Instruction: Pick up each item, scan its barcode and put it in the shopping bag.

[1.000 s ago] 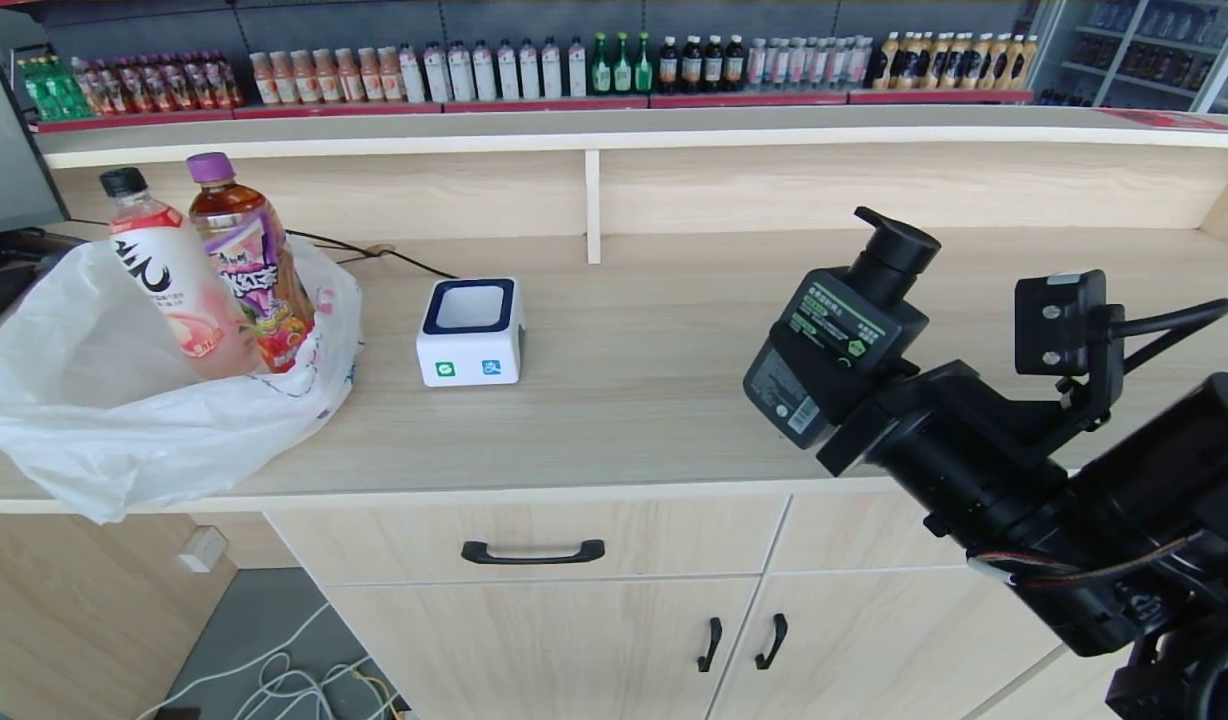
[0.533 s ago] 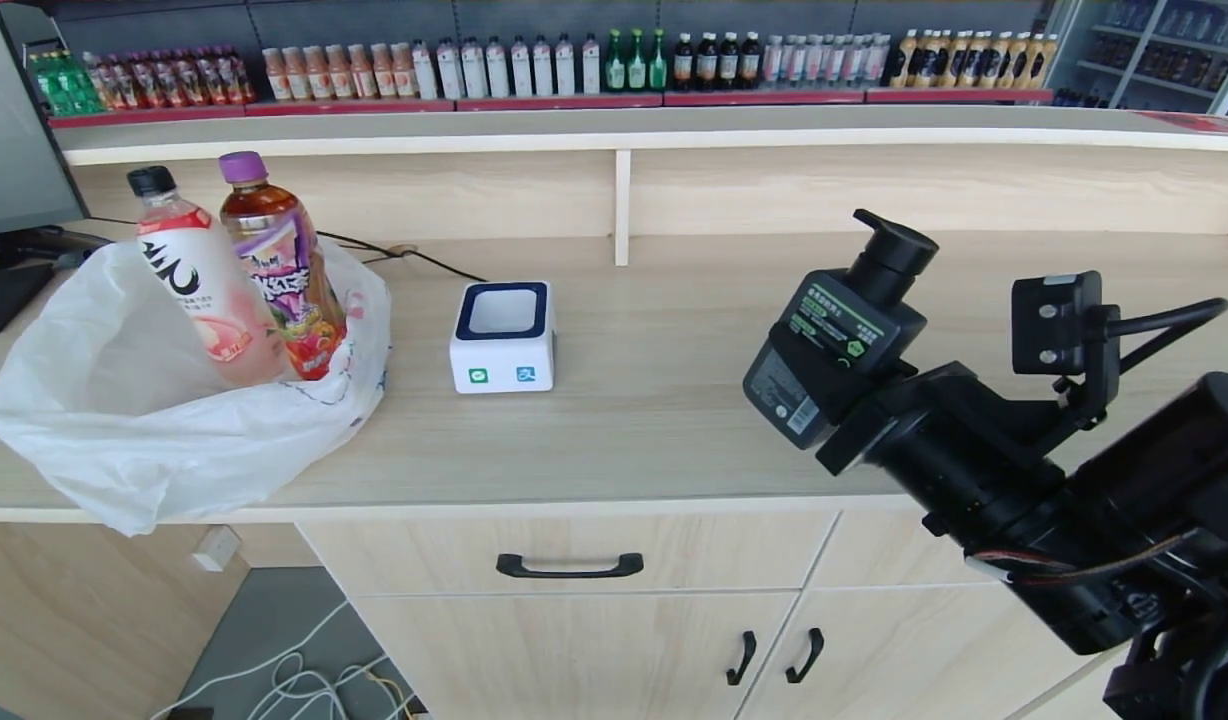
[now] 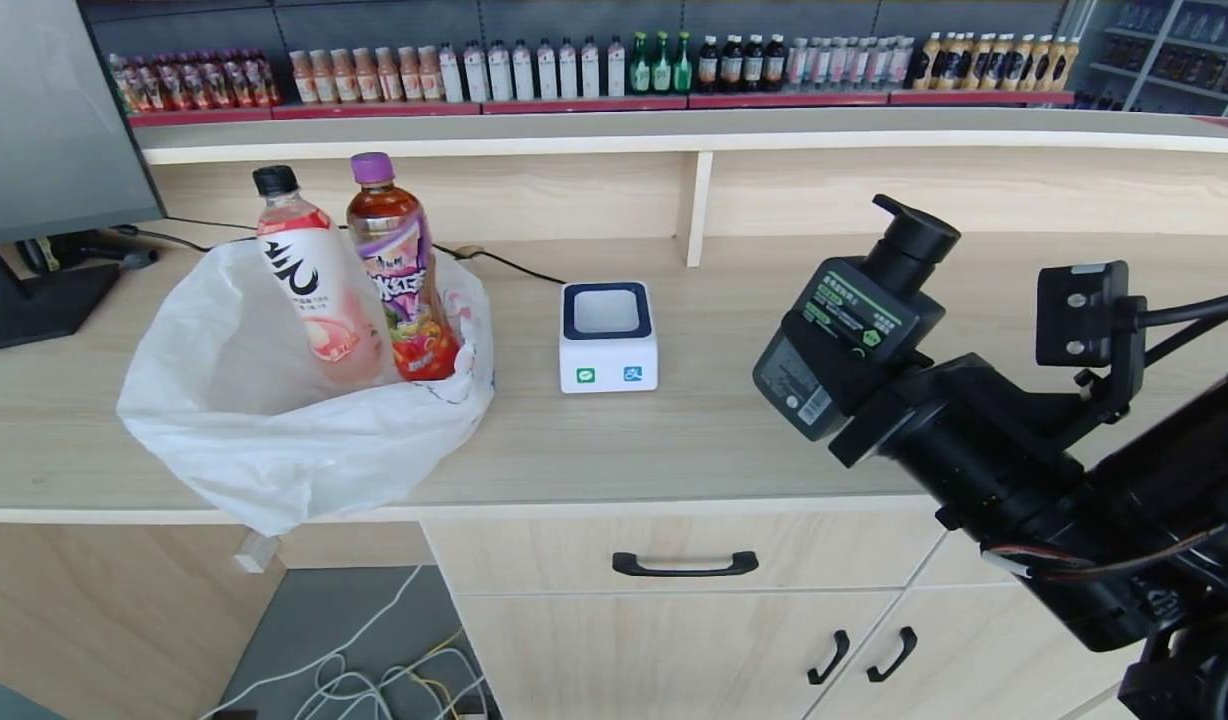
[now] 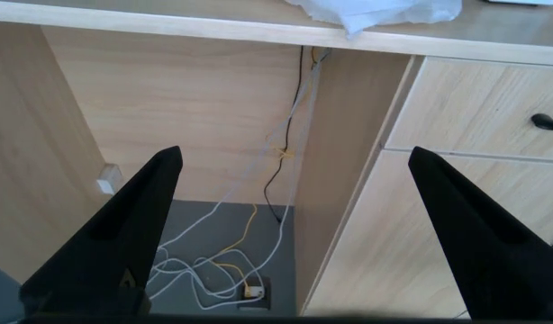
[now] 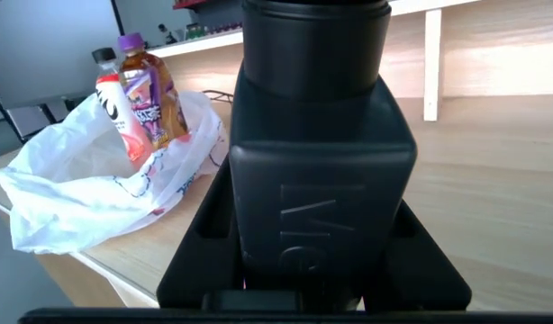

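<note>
My right gripper [image 3: 859, 415] is shut on the base of a black pump bottle [image 3: 846, 325], held tilted above the counter's front edge, right of the scanner, barcode label facing my head camera. The same bottle [image 5: 321, 171] stands between the right gripper's [image 5: 312, 270] jaws in the right wrist view. A white scanner [image 3: 609, 337] with a dark-rimmed window sits mid-counter. To its left, a white shopping bag [image 3: 274, 430] holds a pink bottle [image 3: 319, 295] and a purple-capped bottle [image 3: 404, 275]. My left gripper [image 4: 294, 238] hangs open below the counter, nothing between its fingers.
The wooden counter [image 3: 694, 440] has a raised back ledge with a divider [image 3: 692, 205]. A monitor [image 3: 54, 120] stands at the far left. A cable [image 3: 514, 265] runs behind the scanner. Drawers and cabinet doors [image 3: 684, 600] lie below; loose cables [image 4: 231, 270] cover the floor.
The head camera has shifted, so bag and scanner sit farther right in the picture. The right gripper with the black bottle now stands nearer the scanner and slightly higher.
</note>
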Tool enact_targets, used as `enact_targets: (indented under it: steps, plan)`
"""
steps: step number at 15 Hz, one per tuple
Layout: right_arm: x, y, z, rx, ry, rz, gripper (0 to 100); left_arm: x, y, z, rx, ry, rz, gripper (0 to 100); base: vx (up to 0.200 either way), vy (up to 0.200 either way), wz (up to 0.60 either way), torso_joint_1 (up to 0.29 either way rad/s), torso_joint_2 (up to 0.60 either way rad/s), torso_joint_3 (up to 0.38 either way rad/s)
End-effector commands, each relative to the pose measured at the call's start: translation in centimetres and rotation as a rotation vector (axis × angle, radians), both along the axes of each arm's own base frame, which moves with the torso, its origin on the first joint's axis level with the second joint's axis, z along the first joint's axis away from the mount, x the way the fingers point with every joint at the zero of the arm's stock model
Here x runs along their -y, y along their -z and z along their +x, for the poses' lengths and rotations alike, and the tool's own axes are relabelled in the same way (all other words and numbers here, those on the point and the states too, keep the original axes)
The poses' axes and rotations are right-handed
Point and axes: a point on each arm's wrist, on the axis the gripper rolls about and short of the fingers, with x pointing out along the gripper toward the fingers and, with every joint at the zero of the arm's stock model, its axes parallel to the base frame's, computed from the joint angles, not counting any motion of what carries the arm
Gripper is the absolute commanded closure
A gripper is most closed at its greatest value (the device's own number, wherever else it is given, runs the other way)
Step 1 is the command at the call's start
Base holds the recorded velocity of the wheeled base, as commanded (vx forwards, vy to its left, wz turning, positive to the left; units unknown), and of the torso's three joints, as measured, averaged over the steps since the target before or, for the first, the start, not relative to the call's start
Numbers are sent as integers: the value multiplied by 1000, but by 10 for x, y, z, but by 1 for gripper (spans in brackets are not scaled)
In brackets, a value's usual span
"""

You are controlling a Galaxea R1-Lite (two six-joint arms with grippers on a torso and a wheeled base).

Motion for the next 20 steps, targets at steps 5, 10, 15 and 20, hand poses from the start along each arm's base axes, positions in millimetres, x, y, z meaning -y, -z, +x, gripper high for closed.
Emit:
enact_targets:
  steps: [5,10,15,20]
  plan:
    - [9,-9,1,51,52,-18,100,0,0,0,0,0,1,0,0,200,0,1,3,2]
    - [3,-21,8,135,3,-39,100,0,0,0,0,0,2,0,0,40,0,0,1,1]
    - [-25,-32,47,225,-12,-45,100,0,0,0,0,1,2,0,0,0,0,0,0,0]
    - [-44,-21,82,318,-69,-139,100,0,0,0,0,0,2,0,0,0,0,0,0,0]
